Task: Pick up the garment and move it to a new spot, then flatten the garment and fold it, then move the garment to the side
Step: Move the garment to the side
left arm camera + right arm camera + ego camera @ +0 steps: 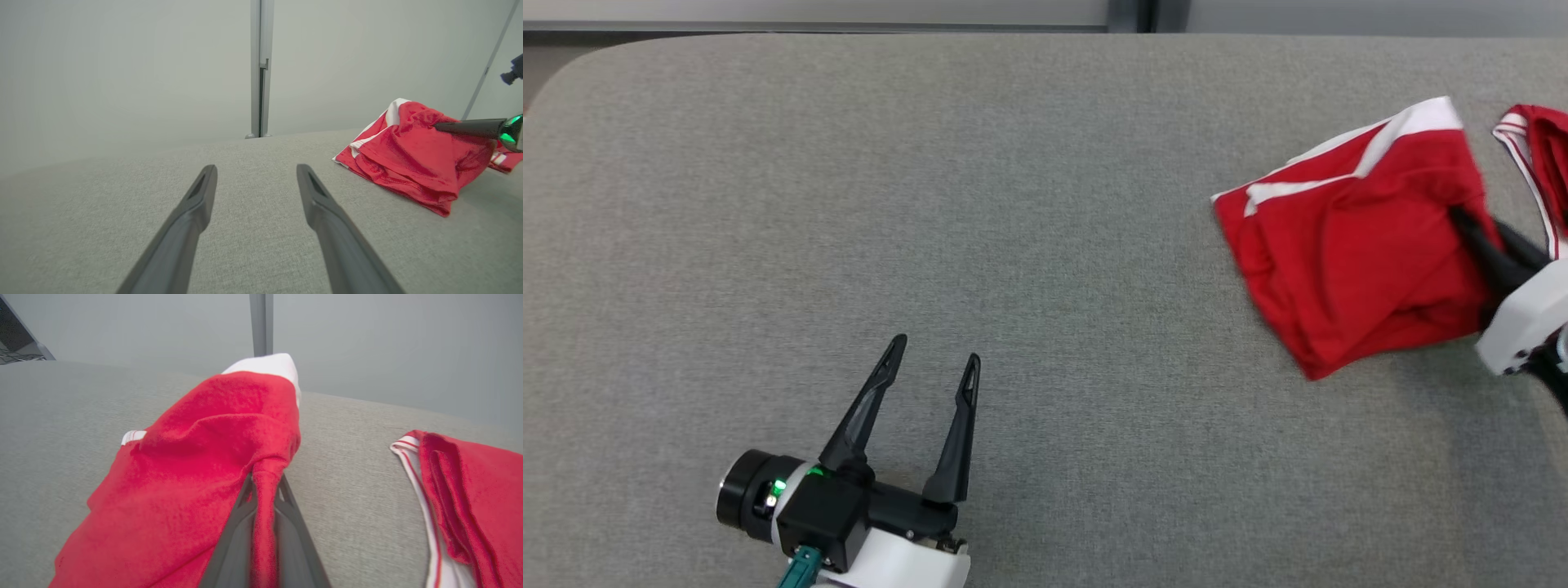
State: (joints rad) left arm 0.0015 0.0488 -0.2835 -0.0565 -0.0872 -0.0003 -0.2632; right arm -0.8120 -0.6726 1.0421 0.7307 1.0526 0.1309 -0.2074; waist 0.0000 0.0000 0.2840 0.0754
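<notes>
The garment (pixel 1356 245) is red with white stripes and lies bunched on the grey table (pixel 1013 204) at the right. My right gripper (pixel 1462 219) is shut on a pinched fold at the garment's right edge, lifting that part a little. In the right wrist view the red cloth of the garment (pixel 196 477) runs between the two fingers of my right gripper (pixel 265 477). The left wrist view shows the garment (pixel 412 159) as a raised heap with the right gripper (pixel 439 127) in its top. My left gripper (pixel 935 351) stands open over bare table at the lower left, far from the cloth, and shows as two spread fingers (pixel 255 171).
A second red cloth with white and red striped trim (pixel 1539 163) lies at the table's far right edge, also seen beside the held garment as the second cloth (pixel 461 498). A grey wall with a vertical post (pixel 260 69) stands behind the table.
</notes>
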